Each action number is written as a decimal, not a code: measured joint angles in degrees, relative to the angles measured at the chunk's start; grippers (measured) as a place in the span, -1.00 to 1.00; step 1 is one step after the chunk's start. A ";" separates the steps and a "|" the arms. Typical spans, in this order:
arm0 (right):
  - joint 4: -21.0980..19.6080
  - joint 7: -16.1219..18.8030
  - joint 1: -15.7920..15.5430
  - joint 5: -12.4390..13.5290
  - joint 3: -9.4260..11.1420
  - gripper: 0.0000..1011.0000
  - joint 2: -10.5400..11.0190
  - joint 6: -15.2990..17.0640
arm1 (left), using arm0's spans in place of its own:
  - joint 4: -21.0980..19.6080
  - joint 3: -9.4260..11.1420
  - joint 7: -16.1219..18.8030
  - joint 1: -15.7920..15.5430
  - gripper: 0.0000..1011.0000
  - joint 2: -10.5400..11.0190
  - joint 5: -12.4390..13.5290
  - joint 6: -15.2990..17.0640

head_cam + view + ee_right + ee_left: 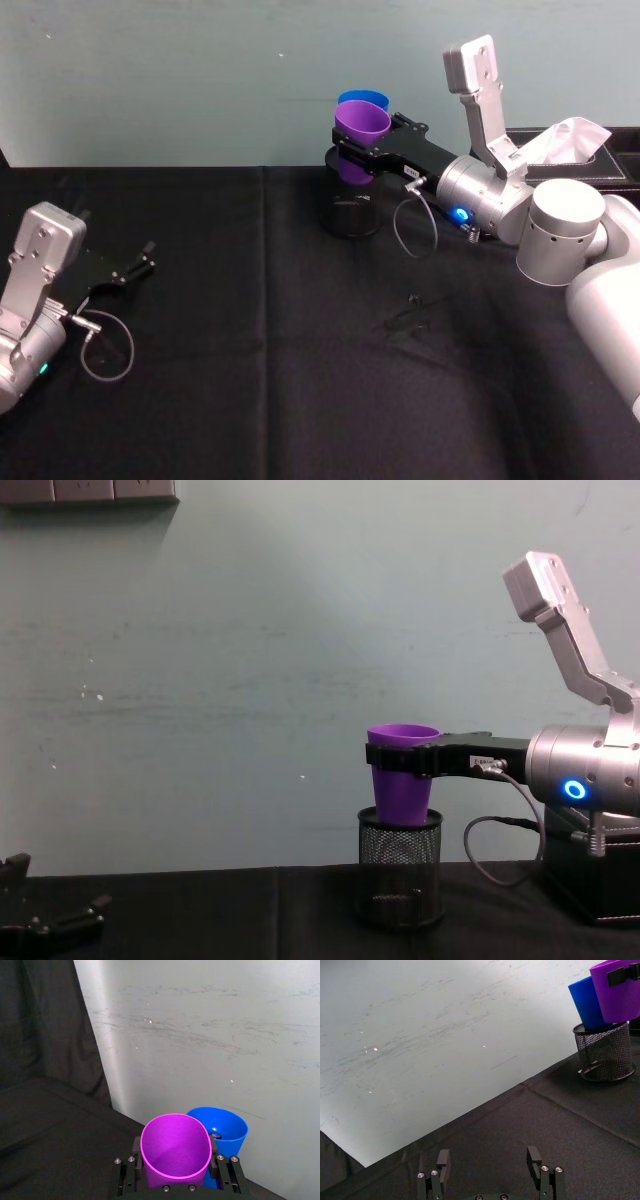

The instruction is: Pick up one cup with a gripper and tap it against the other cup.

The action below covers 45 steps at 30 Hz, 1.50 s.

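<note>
The left hand [148, 257] is parked low over the bench [250, 380], fingers spread. Farther out, the right hand [362, 150] is clasping the purple cup [360, 122] above the mesh pen holder [350, 215], touching or just beside the blue cup [363, 99] behind. The tap seems to be happening; next is probably a gentle forward nudge.

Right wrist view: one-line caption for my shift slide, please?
Right gripper shut on the purple cup, its rim overlapping the blue cup just behind, pale wall beyond.

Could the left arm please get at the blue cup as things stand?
Probably not cleanly: the purple cup, held by the right gripper, crowds the blue cup on the mesh holder, though its left side shows free.
</note>
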 joint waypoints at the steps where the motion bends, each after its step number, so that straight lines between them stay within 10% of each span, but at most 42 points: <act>1: 0.00 0.00 0.00 0.00 0.00 0.42 0.00 0.00 | 0.00 0.00 0.00 0.00 0.98 0.00 0.00 0.00; 45: 0.00 0.00 0.00 0.00 0.00 0.42 0.00 0.00 | 0.00 0.00 0.00 0.00 0.98 0.00 0.00 0.00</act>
